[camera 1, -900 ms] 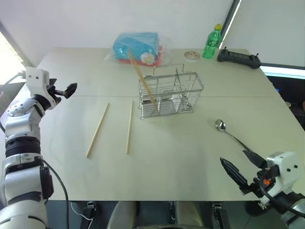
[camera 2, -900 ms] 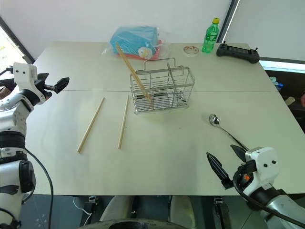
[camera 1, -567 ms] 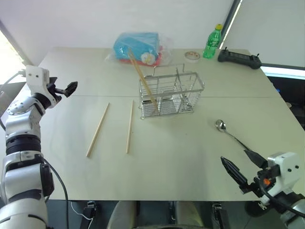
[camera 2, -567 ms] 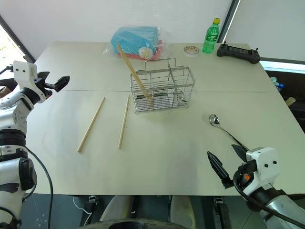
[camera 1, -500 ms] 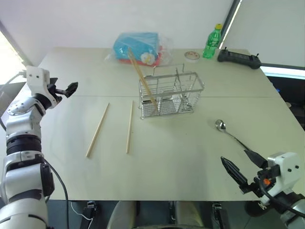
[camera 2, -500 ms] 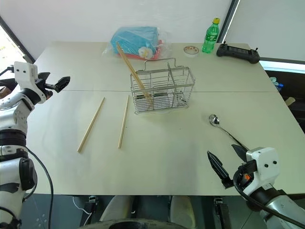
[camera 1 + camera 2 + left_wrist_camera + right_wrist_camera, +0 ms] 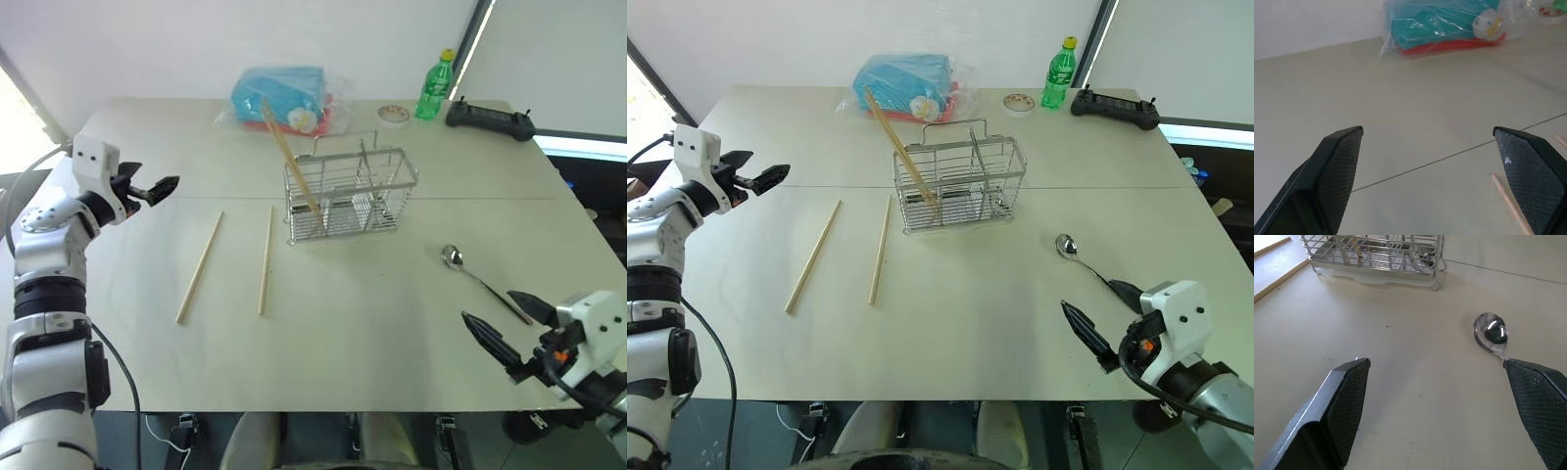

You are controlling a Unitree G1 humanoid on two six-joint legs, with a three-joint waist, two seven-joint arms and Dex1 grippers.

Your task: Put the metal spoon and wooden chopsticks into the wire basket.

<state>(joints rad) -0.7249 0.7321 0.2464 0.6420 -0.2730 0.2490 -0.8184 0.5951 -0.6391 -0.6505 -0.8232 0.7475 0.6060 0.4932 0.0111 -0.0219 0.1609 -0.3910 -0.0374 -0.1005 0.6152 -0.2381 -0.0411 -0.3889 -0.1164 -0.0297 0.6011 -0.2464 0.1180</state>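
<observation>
right gripper (image 7: 1105, 323) spread, empty | small shiny metal spoon (image 7: 1083, 260) flat on table just ahead, handle by its outer finger | likely light, stiff, slippery (pinch thin handle mid-length) | left gripper (image 7: 159, 188) spread, empty

A wide pale beige desk (image 7: 392, 323) carried a few odd items along its far edge. A blue packet in crinkled clear plastic (image 7: 281, 96) lay towards the far left. Further right sat a small round white tin (image 7: 394, 115), then an upright green plastic bottle with a yellow cap (image 7: 435, 87), then a flat black handheld controller (image 7: 491, 118).
</observation>
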